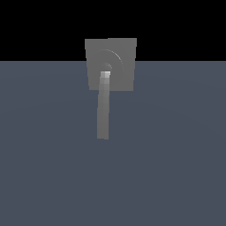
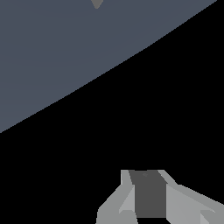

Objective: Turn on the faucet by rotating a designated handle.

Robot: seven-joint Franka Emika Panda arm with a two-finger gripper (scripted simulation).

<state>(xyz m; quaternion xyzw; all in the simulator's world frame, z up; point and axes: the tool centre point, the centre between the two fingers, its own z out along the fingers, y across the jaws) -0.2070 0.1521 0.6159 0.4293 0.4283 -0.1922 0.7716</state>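
Grey matte square-plate faucet (image 1: 111, 64) stands on the slate-blue counter (image 1: 176, 154), its long light-grey bar handle (image 1: 103, 108) untouched — we see our tool (image 2: 148, 205) empty, its opening unclear — approaching blind risks missing.

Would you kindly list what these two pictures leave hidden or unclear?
- Exterior view: the arm is out of frame; only the matte grey square-plated faucet and its long light-grey bar handle show.
- Wrist view: the gripper is cut by the frame edge, its state unreadable.
- Wrist view: a small grey tip is unidentifiable.
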